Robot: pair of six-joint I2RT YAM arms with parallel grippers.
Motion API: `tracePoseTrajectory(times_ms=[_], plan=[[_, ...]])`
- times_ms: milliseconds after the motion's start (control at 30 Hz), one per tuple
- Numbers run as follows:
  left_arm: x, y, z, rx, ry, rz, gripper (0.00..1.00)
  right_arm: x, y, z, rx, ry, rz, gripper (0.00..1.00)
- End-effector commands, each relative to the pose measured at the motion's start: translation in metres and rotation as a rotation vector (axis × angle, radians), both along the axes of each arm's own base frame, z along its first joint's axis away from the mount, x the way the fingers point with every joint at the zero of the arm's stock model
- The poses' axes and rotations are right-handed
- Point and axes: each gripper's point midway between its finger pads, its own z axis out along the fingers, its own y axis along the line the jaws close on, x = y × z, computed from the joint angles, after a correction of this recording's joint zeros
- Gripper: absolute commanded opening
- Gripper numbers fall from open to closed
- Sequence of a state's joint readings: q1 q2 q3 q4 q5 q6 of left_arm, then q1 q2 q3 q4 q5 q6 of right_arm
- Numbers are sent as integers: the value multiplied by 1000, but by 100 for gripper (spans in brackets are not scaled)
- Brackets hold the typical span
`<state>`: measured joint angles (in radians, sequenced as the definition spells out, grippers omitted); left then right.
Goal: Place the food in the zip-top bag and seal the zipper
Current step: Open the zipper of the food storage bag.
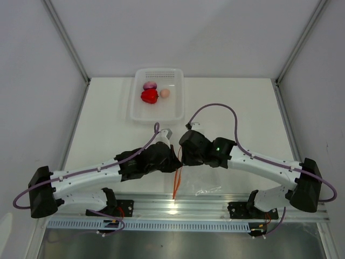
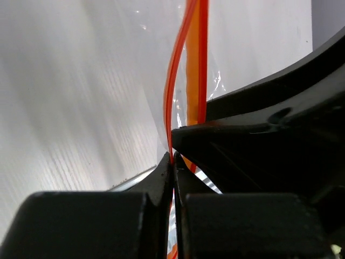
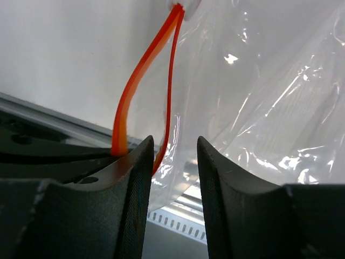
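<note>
The food lies in the white tray (image 1: pixel 135 110) at the back: a red pepper-like lump (image 1: pixel 149 96), a purple-pink piece (image 1: pixel 150 85) and a peach ball (image 1: pixel 165 93). The clear zip-top bag (image 1: pixel 202 183) lies near the front edge, and its orange-red zipper (image 1: pixel 176 186) runs toward me. Both grippers meet at the bag's mouth. My left gripper (image 2: pixel 173 159) is shut on one lip of the zipper (image 2: pixel 171 91). My right gripper (image 3: pixel 173 148) is open, with the other zipper lip (image 3: pixel 170 81) and bag film (image 3: pixel 259 81) between its jaws. The two lips are parted, so the mouth is open.
A metal rail (image 1: pixel 183 208) runs along the table's front edge, just under the bag. Grey enclosure walls stand at the left, right and back. The right gripper's black finger (image 2: pixel 259 140) crowds the left wrist view.
</note>
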<state>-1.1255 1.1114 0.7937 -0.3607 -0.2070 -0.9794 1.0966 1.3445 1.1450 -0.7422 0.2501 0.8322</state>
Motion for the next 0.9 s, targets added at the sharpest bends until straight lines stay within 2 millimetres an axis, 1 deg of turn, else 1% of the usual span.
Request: tracePoseTrajectory(times_ms=[0,100,200,233,333,367,400,500,533,600,667,700,733,767,800,867], plan=[[14,-11,30,-68,-27,87,1,-3,2,-11,-52,10,-32,41],[13,-14,31,-77,-22,87,1,-3,5,-16,-61,12,-36,41],[11,-15,35,-90,-30,83,1,-2,7,-23,-62,18,-44,37],[11,-15,37,-97,-31,84,1,-1,11,-22,-47,16,-45,36],[10,-14,35,-102,-37,82,0,-2,22,-21,6,25,-38,35],[10,-15,39,-115,-40,80,1,-1,22,-21,11,23,-42,35],[9,-14,37,-120,-38,78,1,1,22,-20,12,17,-53,35],[8,-14,40,-139,-44,73,1,2,23,-20,10,15,-57,26],[8,-13,39,-137,-46,74,1,1,22,-20,8,17,-56,16],[8,-11,39,-129,-56,69,0,1,13,-21,-17,6,-68,0],[7,-9,37,-118,-73,51,1,7,-1,-19,-56,-27,-98,0],[7,-7,40,-124,-83,48,1,6,-14,-16,-90,-29,-106,0],[7,-6,39,-117,-96,39,1,8,-22,-14,-111,-41,-108,0],[7,-4,36,-104,-100,35,0,13,-31,-9,-122,-59,-129,0],[9,-2,38,-100,-106,38,1,13,-44,0,-129,-69,-142,0],[10,2,31,-71,-111,30,1,19,-60,16,-134,-107,-170,0]])
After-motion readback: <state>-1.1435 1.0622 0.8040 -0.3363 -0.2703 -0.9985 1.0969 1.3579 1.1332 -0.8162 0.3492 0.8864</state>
